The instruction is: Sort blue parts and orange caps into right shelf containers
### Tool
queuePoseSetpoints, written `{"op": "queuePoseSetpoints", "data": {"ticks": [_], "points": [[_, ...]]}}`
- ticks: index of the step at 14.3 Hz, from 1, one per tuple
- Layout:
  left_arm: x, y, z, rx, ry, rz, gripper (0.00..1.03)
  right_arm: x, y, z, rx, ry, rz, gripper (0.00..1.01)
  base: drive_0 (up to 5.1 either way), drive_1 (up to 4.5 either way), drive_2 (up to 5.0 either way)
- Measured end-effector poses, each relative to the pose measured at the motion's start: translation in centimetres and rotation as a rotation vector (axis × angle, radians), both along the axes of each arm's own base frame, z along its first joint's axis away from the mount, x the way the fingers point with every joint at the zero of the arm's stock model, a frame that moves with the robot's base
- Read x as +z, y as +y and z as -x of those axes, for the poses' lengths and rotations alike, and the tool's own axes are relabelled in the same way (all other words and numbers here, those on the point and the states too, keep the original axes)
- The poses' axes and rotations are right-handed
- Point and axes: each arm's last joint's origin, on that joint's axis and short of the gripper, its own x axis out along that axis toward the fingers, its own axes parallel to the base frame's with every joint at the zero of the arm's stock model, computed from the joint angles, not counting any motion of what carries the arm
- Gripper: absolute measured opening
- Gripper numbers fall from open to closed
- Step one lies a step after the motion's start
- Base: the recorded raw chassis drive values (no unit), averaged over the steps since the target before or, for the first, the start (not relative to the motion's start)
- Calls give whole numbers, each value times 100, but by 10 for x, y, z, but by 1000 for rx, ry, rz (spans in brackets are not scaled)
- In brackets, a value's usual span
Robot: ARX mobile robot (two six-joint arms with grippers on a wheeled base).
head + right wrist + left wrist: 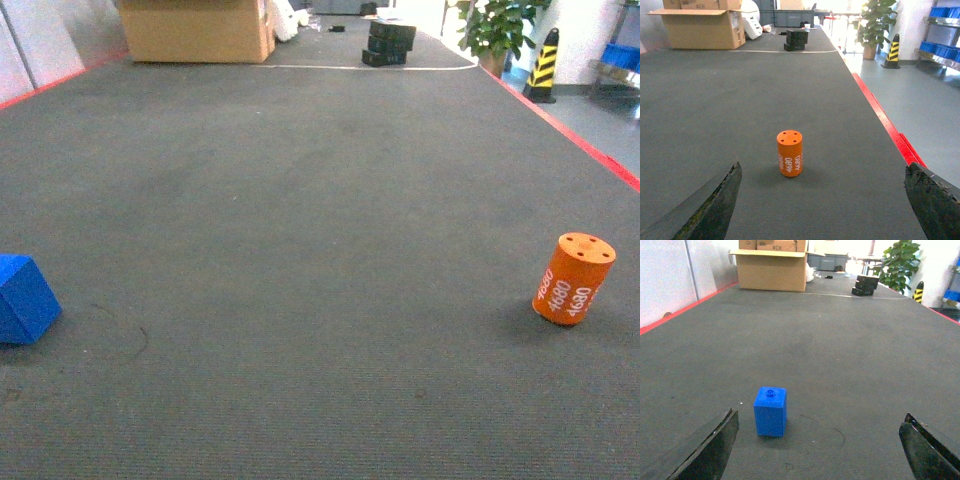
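The blue part (22,298) sits on the dark carpet (300,250) at the lower left edge of the head view; the orange cap (573,279) stands upright at the lower right. Both grippers — left (820,447) and right (822,202) — have jaws spread wide, each well short of its object.

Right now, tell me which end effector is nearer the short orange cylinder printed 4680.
Right. The right end effector is open well short of the orange cylinder, which stands ahead between its fingers. The left end effector faces the blue block instead.
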Motion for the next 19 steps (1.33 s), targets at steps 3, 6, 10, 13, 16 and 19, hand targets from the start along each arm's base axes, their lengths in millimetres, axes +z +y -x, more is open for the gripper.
{"op": "queuePoseSetpoints", "data": {"ticks": [3,6,10,13,16,19], "points": [[0,0,0,0,0,0,98,0,0,0,0,0,0,98,0,0,0],[0,0,0,0,0,0,98,0,0,0,0,0,0,98,0,0,0],[0,0,0,0,0,0,98,0,0,0,0,0,0,98,0,0,0],[0,0,0,0,0,0,98,0,0,0,0,0,0,98,0,0,0],[0,0,0,0,0,0,98,0,0,0,0,0,0,98,0,0,0],[0,0,0,0,0,0,98,0,0,0,0,0,0,98,0,0,0]]}}
